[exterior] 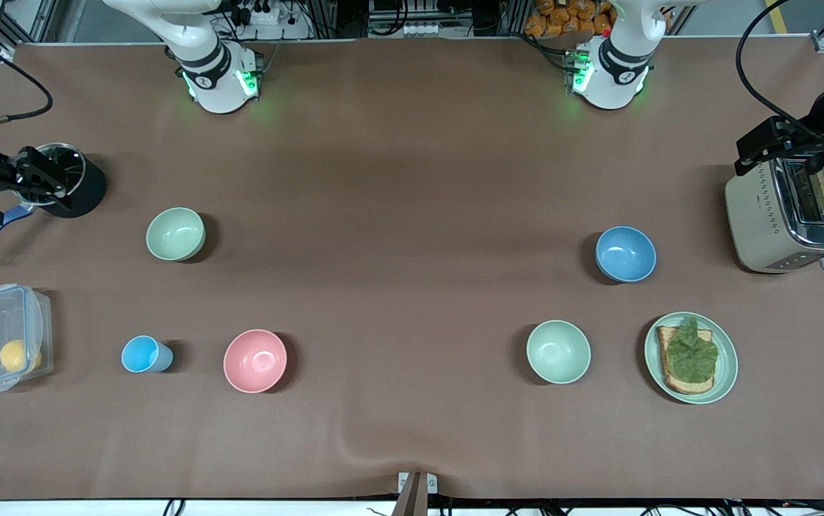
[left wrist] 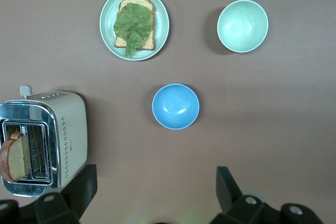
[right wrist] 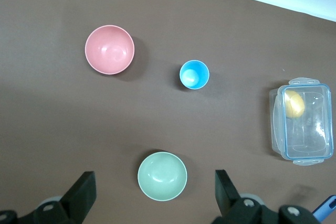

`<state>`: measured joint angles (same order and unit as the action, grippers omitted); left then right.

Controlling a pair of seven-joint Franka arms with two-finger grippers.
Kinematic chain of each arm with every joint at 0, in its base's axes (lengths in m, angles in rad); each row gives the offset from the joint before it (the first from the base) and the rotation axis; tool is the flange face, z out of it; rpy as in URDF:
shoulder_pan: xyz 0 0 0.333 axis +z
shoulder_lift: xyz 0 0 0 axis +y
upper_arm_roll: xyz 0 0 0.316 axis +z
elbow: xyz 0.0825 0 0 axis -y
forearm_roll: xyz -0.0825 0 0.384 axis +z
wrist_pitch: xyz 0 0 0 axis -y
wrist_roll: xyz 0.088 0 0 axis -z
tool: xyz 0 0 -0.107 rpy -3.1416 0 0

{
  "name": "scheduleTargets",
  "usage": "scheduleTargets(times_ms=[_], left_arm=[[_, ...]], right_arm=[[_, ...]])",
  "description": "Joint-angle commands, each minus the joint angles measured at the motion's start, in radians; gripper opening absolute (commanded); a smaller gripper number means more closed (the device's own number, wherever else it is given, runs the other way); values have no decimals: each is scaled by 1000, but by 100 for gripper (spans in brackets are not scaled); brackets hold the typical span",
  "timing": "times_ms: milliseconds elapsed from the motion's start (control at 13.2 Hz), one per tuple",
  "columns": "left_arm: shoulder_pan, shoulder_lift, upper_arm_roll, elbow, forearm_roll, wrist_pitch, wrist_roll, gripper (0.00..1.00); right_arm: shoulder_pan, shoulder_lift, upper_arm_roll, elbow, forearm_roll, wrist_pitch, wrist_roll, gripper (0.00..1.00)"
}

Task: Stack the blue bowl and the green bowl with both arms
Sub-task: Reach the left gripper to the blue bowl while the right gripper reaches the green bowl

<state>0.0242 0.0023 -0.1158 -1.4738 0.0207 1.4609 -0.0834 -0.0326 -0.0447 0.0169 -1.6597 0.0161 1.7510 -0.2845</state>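
The blue bowl point(exterior: 625, 254) stands upright toward the left arm's end of the table, beside the toaster, and shows in the left wrist view point(left wrist: 175, 106). The sage green bowl point(exterior: 175, 233) stands upright toward the right arm's end and shows in the right wrist view point(right wrist: 162, 176). My left gripper point(exterior: 770, 147) hangs high by the toaster, open and empty point(left wrist: 156, 192). My right gripper point(exterior: 36, 179) hangs high by the black holder, open and empty point(right wrist: 154, 195). Both are well apart from the bowls.
A mint bowl point(exterior: 558, 351) and a mint plate point(exterior: 729, 365) with toast and lettuce lie nearer the camera than the blue bowl. A toaster point(exterior: 756, 215), a pink bowl point(exterior: 255, 360), a blue cup point(exterior: 143, 354), a clear box point(exterior: 3, 347) and a black holder point(exterior: 75, 186) also stand here.
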Motion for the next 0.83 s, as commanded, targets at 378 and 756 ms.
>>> scheduleTargets(times_ms=[378,756], left_arm=[[28,92,5,7,5,-17,20,100],[68,133,-1,-424,4,403,14,100]], right_arm=[[-26,103,5,26,-11,-71,1,100],[-65,204,3,-15,-10,-91,-5,100]])
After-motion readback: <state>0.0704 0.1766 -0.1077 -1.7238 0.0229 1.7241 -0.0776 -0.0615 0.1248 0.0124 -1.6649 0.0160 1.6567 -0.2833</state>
